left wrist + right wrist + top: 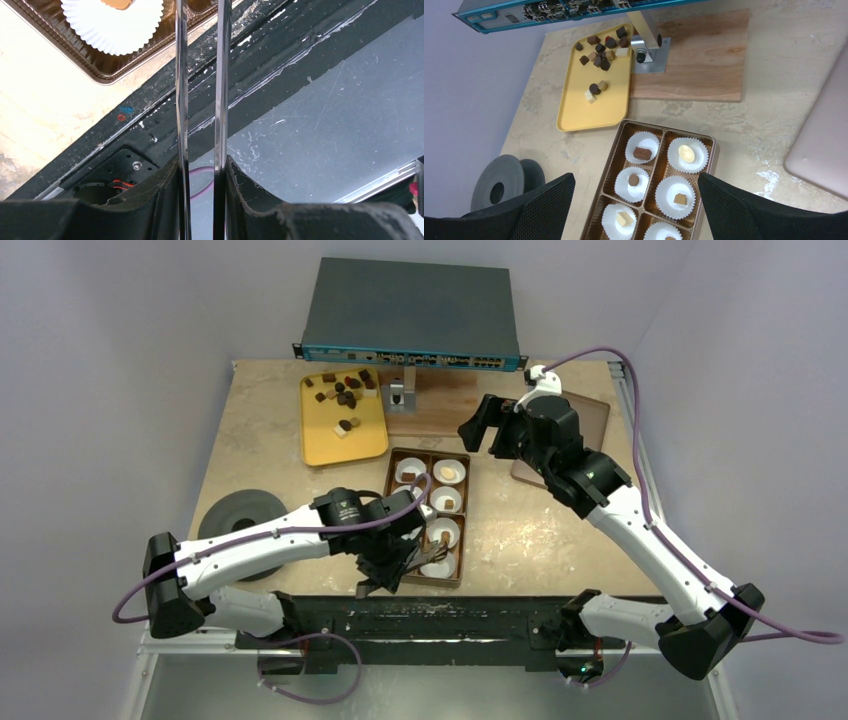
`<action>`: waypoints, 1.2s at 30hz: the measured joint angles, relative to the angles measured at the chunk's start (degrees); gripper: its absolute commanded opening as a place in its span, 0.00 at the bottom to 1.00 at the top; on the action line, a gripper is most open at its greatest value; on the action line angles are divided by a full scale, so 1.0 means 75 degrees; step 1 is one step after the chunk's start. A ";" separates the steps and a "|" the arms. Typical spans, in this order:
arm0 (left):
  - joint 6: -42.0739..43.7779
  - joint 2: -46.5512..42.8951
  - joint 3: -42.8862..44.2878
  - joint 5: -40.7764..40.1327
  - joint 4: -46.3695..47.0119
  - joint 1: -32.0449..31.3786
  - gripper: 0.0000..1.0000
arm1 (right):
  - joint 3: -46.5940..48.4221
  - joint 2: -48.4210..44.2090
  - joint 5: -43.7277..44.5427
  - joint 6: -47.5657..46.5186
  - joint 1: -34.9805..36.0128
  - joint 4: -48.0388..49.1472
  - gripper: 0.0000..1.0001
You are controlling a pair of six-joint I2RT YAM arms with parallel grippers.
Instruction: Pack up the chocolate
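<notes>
Chocolate pieces, dark, tan and pale, lie loose on a yellow tray, which also shows in the right wrist view. The brown box holds white paper cups, several with one piece each. My left gripper is at the box's near end, shut on thin metal tweezers. Their tips are out of the left wrist view, beside a cup with a tan piece. My right gripper is wide open and empty, high above the box's far end.
A flat brown lid lies right of the box. A wooden board with a metal post sits behind it, before a blue-grey device. A grey disc lies at the left. The black base rail runs along the near edge.
</notes>
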 measured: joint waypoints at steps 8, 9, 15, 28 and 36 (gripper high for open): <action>-0.0128 -0.0029 -0.0090 0.0038 0.0038 -0.0041 0.25 | 0.0000 0.0000 0.0000 0.0000 -0.0003 -0.0003 0.89; -0.0128 -0.0029 -0.0093 0.0047 0.0038 -0.0041 0.26 | 0.0000 0.0000 0.0000 0.0000 -0.0003 -0.0003 0.89; -0.0128 -0.0029 -0.0096 0.0052 0.0038 -0.0041 0.29 | 0.0000 0.0000 0.0003 0.0000 0.0000 -0.0009 0.89; -0.0125 -0.0020 -0.0111 0.0067 0.0067 -0.0041 0.37 | 0.0000 0.0000 0.0009 0.0000 -0.0003 -0.0058 0.89; -0.0125 -0.0020 -0.0114 0.0076 0.0122 -0.0041 0.39 | 0.0000 0.0000 0.0038 0.0000 0.0000 -0.0061 0.89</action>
